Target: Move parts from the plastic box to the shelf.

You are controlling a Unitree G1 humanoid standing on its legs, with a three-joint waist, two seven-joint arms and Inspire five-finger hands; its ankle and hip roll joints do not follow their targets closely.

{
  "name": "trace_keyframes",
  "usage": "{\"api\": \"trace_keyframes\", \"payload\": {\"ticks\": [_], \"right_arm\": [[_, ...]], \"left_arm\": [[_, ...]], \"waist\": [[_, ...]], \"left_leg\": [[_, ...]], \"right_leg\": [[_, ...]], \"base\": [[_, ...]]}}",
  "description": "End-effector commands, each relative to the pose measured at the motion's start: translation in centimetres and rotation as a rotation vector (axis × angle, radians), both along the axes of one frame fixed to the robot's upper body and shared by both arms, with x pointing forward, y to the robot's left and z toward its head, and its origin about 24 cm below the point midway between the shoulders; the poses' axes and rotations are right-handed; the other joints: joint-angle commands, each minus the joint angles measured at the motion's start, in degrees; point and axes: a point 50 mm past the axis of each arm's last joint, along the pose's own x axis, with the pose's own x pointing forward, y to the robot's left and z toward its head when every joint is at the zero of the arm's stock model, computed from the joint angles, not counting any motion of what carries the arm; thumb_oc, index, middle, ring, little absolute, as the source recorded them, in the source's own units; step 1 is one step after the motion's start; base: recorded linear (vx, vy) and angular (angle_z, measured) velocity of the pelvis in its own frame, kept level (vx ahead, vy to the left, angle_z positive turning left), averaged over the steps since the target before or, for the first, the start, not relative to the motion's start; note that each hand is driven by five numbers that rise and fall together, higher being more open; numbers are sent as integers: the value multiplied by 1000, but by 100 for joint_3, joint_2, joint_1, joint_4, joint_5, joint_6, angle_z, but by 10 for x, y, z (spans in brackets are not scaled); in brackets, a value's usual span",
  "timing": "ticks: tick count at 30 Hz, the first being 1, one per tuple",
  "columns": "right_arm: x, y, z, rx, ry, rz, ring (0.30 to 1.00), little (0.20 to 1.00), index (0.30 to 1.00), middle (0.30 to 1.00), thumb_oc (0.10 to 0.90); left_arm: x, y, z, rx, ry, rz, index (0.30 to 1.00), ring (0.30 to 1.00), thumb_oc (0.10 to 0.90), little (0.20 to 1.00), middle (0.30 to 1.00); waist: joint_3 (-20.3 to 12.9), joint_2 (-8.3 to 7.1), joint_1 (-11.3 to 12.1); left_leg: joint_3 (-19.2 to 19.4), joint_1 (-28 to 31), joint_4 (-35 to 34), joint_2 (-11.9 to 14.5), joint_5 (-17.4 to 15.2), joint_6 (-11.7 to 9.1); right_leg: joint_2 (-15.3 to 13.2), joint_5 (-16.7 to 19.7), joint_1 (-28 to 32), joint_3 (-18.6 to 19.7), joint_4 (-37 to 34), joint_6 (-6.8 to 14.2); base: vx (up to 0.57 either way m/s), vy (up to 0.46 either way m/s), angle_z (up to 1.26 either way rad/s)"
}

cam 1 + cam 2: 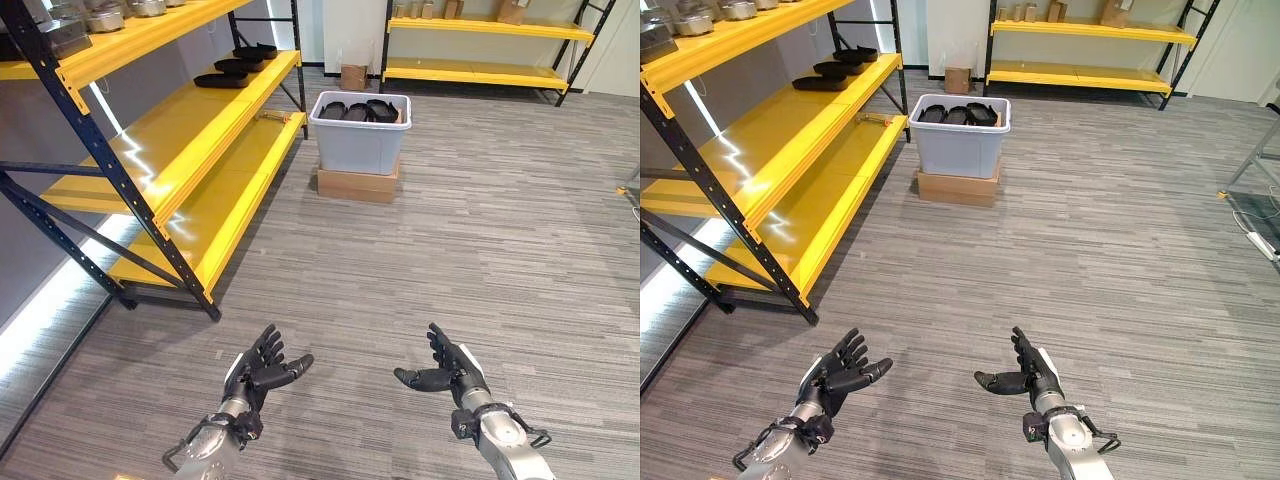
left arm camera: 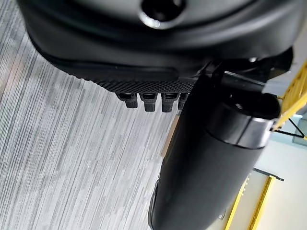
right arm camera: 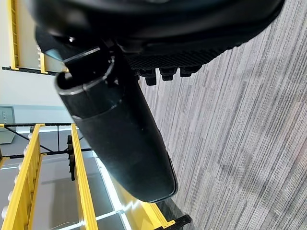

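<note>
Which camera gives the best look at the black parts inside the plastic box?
Either eye view: the black parts in the plastic box show largest there. The two views show them about the same size.

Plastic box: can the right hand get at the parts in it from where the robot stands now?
Probably not yet. The right hand is open, held low over bare floor, while the plastic box with the black parts sits well ahead on a cardboard box. Nothing blocks the way.
</note>
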Motion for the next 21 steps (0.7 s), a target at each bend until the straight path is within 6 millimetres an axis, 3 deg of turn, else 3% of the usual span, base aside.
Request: {"api": "trace_keyframes", "payload": {"ticks": [1, 6, 21], "right_arm": [[40, -4, 50, -52, -266, -86, 1000, 1000, 1000, 1000, 900], [40, -19, 40, -20, -186, -271, 1000, 1000, 1000, 1000, 900], [36, -34, 31, -39, -146, -313, 1000, 1000, 1000, 1000, 900]], "left_arm": [[38, 7, 42, 109, -215, -43, 1000, 1000, 900, 1000, 1000], [36, 5, 36, 79, -170, -34, 1000, 1000, 900, 1000, 1000], [36, 0, 29, 112, -111, -125, 1000, 1000, 900, 1000, 1000]], "waist": [[73, 4, 12], [93, 51, -12], [94, 29, -98]], "left_leg": [[-223, 249, -46, 499, -108, -578], [-198, 249, -48, 503, -113, -568], [-88, 291, -48, 465, -178, -511]], "right_leg": [[-100, -341, 193, -109, 193, 228], [-82, -351, 175, -73, 194, 219], [-91, -344, 127, 46, 230, 262]], "base": [[0, 0, 0], [0, 15, -2], [-3, 21, -3]]}}
